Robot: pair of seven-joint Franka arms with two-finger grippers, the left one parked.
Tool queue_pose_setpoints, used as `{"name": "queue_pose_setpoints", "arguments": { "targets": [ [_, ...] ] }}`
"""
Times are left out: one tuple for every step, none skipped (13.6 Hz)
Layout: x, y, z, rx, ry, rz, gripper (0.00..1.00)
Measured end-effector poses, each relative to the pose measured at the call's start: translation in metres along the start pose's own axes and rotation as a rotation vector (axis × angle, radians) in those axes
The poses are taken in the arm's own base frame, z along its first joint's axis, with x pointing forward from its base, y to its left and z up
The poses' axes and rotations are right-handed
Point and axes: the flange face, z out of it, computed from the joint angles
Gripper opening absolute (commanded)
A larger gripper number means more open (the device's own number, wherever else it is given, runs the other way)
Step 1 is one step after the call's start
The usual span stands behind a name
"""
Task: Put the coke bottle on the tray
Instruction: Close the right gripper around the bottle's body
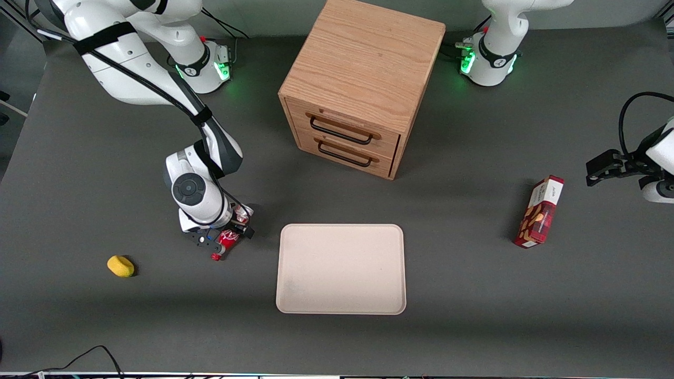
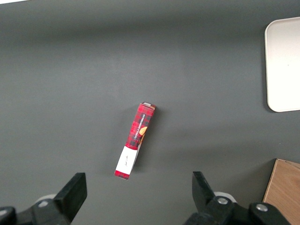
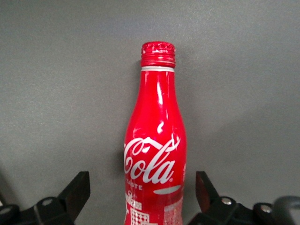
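Yellow object (image 1: pixel 120 266): lay on the desk (image 1: pixel 79 200), at about 8 o'clock from the hand.
Hand (image 1: pixel 223 240): sat low over the desk, fingers (image 3: pixel 75 194) spread wide either side of the coke bottle, not touching it.
Coke bottle (image 3: pixel 155 154): lay on the desk between those fingers, cap toward the front camera.
Tray (image 1: pixel 341 269): flat at 3 o'clock from the bottle, apart from it.
Drawer cabinet (image 1: pixel 358 84): at 12 o'clock from the tray.
Red snack box (image 1: pixel 539 211): toward the parked arm's end.

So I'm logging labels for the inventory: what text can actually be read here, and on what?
"Cola" in white script: on the coke bottle, lying on the table between the open fingers of the gripper.
Small white word just under it: too blurred to read.
Print on the red snack box: too small to read.
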Motion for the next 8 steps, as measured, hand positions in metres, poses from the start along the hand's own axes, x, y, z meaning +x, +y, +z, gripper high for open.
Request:
{"name": "queue_pose_setpoints", "arguments": {
  "targets": [
    [-0.0004,0.0001,0.0016,-0.004,0.001,-0.004,1.00],
    [-0.0008,0.0003,0.0034,-0.007,0.000,-0.007,1.00],
    [-0.0010,0.0003,0.0046,-0.008,0.000,-0.009,1.00],
    [-0.0011,0.0004,0.0051,-0.009,0.000,-0.009,0.99],
    [-0.0012,0.0005,0.0055,-0.010,-0.001,-0.010,0.88],
    [-0.0012,0.0007,0.0062,-0.011,-0.001,-0.009,0.44],
    [-0.0013,0.0007,0.0067,-0.011,-0.002,-0.007,0.00],
    [-0.0013,0.0008,0.0068,-0.013,0.001,-0.002,0.00]
  ]
}}
